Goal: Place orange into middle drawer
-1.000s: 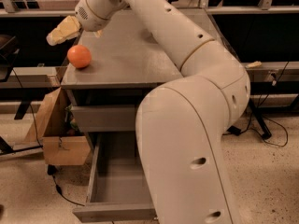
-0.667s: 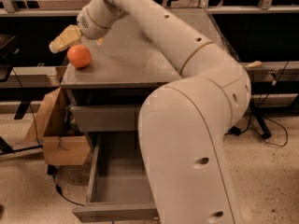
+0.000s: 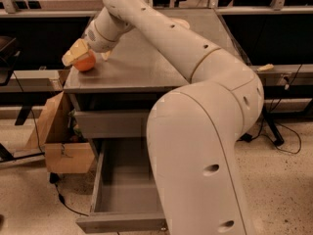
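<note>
The orange (image 3: 86,63) sits on the grey cabinet top (image 3: 146,62) near its front left corner. My gripper (image 3: 88,55) is down over the orange, open, with one cream finger (image 3: 74,53) on its left and the other (image 3: 105,56) just to its right. The middle drawer (image 3: 122,192) is pulled out below the cabinet front, and its deep grey tray is empty. My big white arm covers the drawer's right part. The upper drawer (image 3: 112,124) is shut.
An open cardboard box (image 3: 63,143) stands on the floor against the cabinet's left side. Cables (image 3: 283,146) and a black stand leg lie on the floor to the right. A rail and shelves run behind the cabinet.
My gripper has come down and to the right from above left of the orange, and now sits over it. The orange has not moved.
</note>
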Controlling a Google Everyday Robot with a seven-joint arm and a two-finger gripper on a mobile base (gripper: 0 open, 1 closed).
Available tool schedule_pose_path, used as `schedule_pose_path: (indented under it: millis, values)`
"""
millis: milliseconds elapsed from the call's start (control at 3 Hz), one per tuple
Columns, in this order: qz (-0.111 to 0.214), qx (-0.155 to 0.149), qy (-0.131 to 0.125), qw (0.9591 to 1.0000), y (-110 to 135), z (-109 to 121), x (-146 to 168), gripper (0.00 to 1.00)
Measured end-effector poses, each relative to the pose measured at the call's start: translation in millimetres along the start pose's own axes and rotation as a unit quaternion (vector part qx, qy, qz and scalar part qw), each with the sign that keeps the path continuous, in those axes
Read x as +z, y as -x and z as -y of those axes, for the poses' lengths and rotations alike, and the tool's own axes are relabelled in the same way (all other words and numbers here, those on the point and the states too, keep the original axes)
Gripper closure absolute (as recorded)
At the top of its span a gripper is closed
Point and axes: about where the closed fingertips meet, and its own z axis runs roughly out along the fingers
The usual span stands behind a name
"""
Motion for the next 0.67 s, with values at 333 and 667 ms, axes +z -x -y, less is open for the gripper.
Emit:
schedule_pose_path:
  millis: [333,667]
  values:
    - [-0.004,0.012,-0.005,0.9999,-4.3,1.3,1.6,0.5]
    - [-0.006,0.021,-0.008,0.9997,-6.6,1.7,0.7,0.73]
